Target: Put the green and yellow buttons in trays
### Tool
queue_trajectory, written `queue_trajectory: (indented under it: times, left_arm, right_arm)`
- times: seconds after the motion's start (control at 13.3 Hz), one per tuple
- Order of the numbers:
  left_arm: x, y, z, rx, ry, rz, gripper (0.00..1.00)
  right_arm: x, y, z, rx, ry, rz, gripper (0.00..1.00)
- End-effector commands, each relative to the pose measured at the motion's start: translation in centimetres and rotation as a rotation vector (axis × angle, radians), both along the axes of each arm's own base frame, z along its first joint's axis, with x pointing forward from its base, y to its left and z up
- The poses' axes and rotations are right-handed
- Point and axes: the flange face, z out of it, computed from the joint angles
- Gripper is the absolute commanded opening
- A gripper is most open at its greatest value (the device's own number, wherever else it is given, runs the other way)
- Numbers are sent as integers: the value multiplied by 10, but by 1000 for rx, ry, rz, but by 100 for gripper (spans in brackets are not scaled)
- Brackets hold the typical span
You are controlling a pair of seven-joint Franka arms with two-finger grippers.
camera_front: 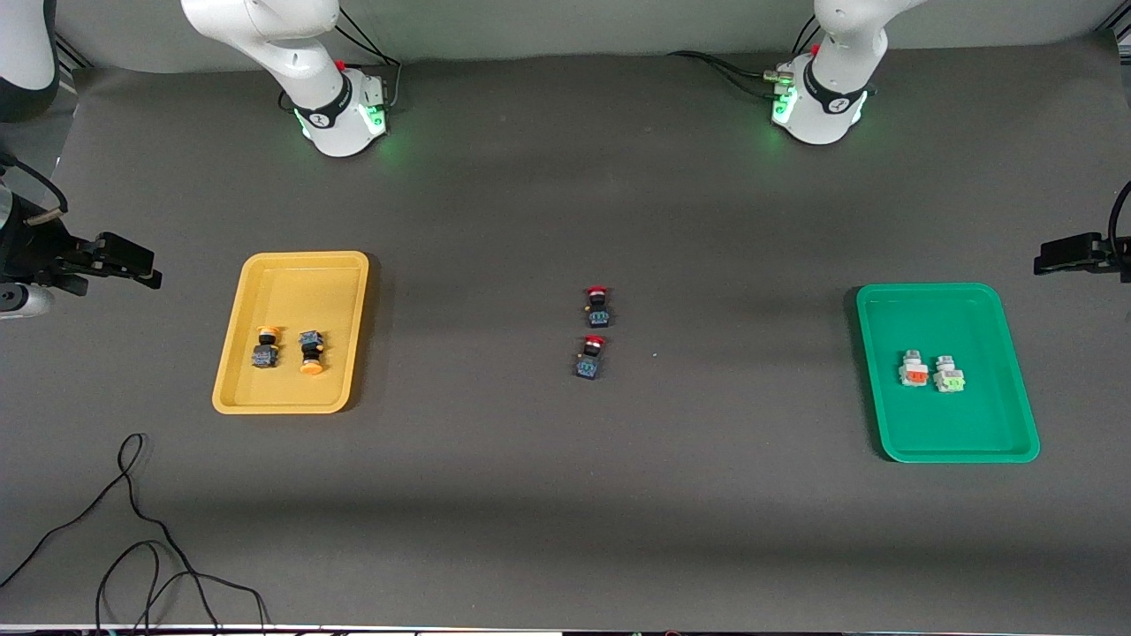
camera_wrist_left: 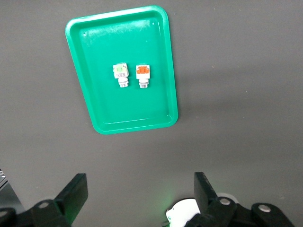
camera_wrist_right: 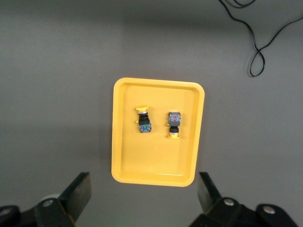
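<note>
The yellow tray (camera_front: 300,283) lies toward the right arm's end of the table and holds two yellow-capped dark buttons (camera_front: 266,346) (camera_front: 310,352). The green tray (camera_front: 954,424) lies toward the left arm's end and holds two grey-white buttons, one orange-faced (camera_front: 914,369) and one green-faced (camera_front: 948,375). My left gripper (camera_wrist_left: 140,189) hangs open and empty high above the table, with the green tray (camera_wrist_left: 137,109) in its view. My right gripper (camera_wrist_right: 144,191) is also open and empty, high over the mat beside the yellow tray (camera_wrist_right: 156,161). Both grippers show in the front view.
Two red-capped dark switches (camera_front: 598,306) (camera_front: 590,357) lie on the mat midway between the trays. A black cable (camera_front: 132,530) curls near the front edge at the right arm's end. Black grippers (camera_front: 88,261) (camera_front: 1082,253) jut in at both table ends.
</note>
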Motion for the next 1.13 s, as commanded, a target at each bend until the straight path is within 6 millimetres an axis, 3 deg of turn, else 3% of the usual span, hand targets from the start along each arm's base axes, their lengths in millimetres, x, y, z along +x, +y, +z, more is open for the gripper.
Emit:
queue_trajectory:
  times: [0.0,0.15,0.53,0.6,0.75,1.05]
  left_arm:
    - [1,-1,4,-14,7,-2,100]
    - [-1,-5,10,-9,-5,-5,100]
    - [0,-53,10,53,6,-34,100]
    - [-5,-55,21,32,-24,-22,100]
    - [-18,-72,22,37,-66,-42,100]
    - [-49,-91,5,51,-136,-57,100]
  right_arm:
    - [2,-1,5,1,-5,-18,100]
    - [2,0,4,0,-3,-15,100]
    - [2,-1,5,-1,-5,-7,100]
    - [2,1,5,-1,-5,-4,100]
    - [2,1,6,-1,-5,-4,100]
    - [2,1,6,-3,-5,-4,100]
